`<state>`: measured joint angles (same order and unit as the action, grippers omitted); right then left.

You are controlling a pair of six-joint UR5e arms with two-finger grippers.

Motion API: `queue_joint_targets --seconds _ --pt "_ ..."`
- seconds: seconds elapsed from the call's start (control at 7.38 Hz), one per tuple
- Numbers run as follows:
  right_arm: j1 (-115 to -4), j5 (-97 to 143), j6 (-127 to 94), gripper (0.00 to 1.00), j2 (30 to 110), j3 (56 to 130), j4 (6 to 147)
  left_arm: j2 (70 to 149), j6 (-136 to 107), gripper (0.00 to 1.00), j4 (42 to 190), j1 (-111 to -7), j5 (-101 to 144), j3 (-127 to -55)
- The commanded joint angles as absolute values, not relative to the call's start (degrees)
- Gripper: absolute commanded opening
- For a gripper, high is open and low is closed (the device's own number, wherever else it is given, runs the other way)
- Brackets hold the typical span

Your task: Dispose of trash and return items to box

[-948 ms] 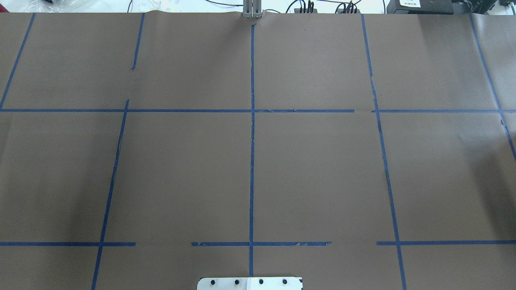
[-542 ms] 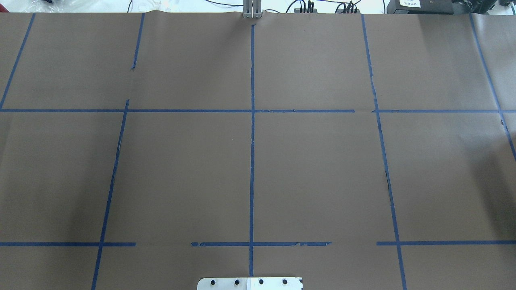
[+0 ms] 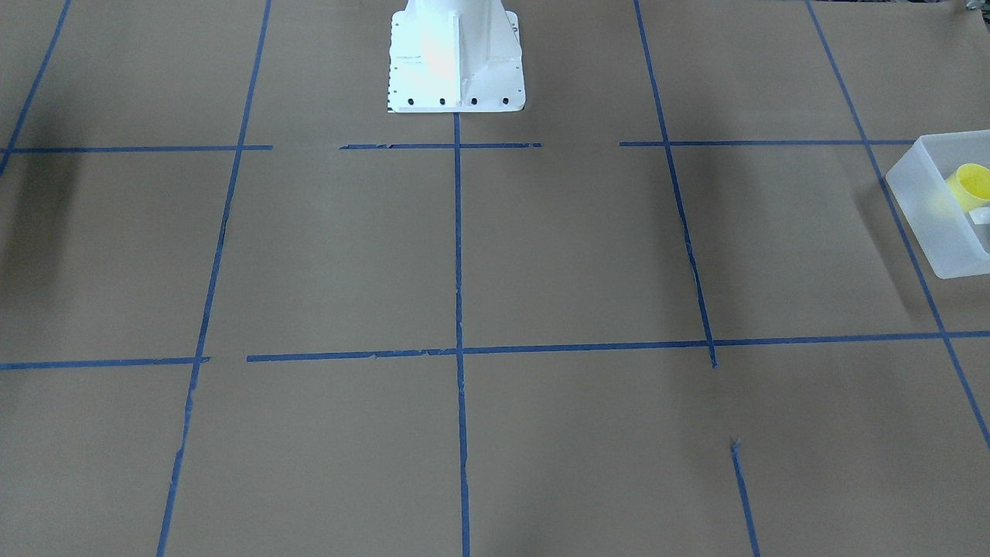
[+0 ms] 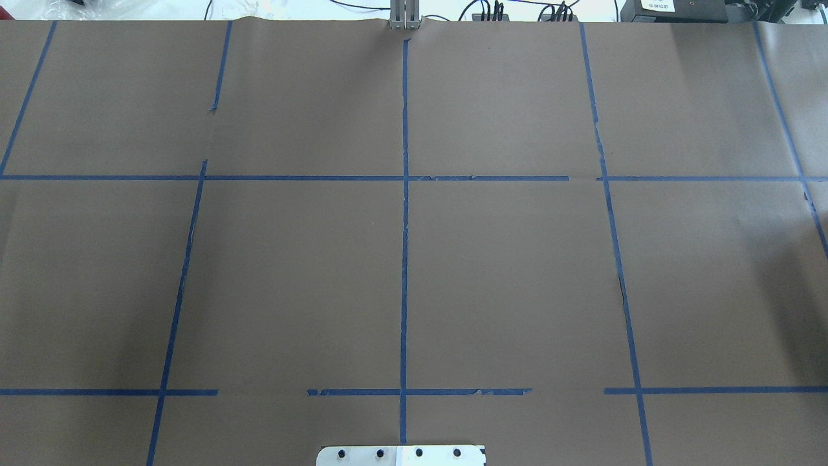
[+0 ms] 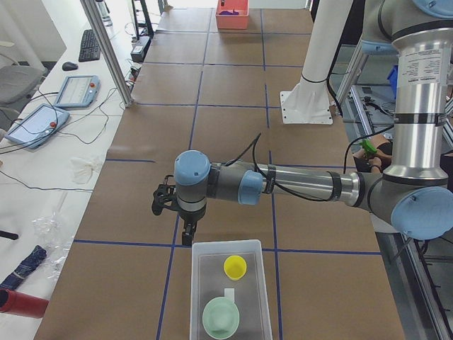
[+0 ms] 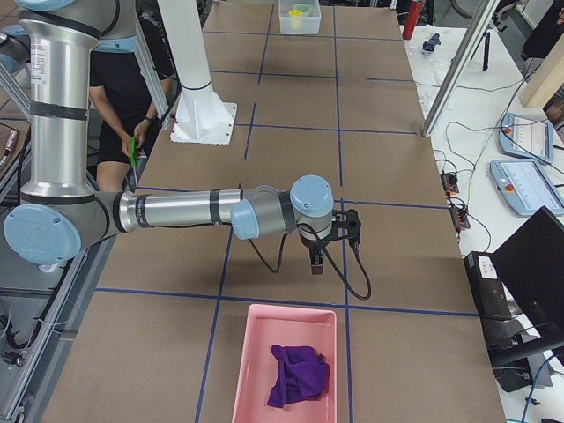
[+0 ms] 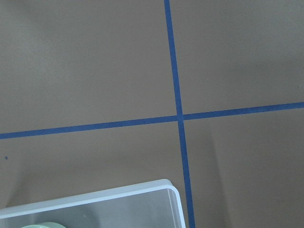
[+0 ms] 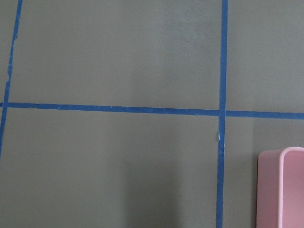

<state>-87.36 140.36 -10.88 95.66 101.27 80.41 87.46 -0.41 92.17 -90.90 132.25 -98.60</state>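
The translucent white box (image 5: 195, 287) stands at the table's end by my left arm. The yellow cup (image 5: 235, 267) lies in it, beside a pale green bowl (image 5: 221, 316). The box (image 3: 920, 220) and cup (image 3: 971, 184) also show at the right edge of the front-facing view. My left gripper (image 5: 187, 239) points down just beyond the box's far wall, with nothing seen in it. The left wrist view shows the box's corner (image 7: 161, 186). My right gripper (image 6: 315, 264) hangs over bare paper just short of a pink bin. I cannot tell whether either gripper is open or shut.
The pink bin (image 6: 256, 352) with a purple cloth (image 6: 300, 374) in it sits at the table's right end; its corner (image 8: 280, 187) shows in the right wrist view. The table is covered in brown paper with blue tape lines. A white post stands at the middle of the table's long edge.
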Motion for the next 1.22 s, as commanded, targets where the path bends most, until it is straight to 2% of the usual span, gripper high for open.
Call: queue_joint_targets --seconds 0.0,1.08 --pt "-87.36 140.36 -10.72 1.00 95.71 101.25 80.42 87.28 2.97 1.00 89.92 -91.40 132.28 -98.44" --pt "-87.36 140.10 -10.81 1.00 95.71 101.08 80.42 86.75 3.08 1.00 90.35 -91.23 134.91 -98.00"
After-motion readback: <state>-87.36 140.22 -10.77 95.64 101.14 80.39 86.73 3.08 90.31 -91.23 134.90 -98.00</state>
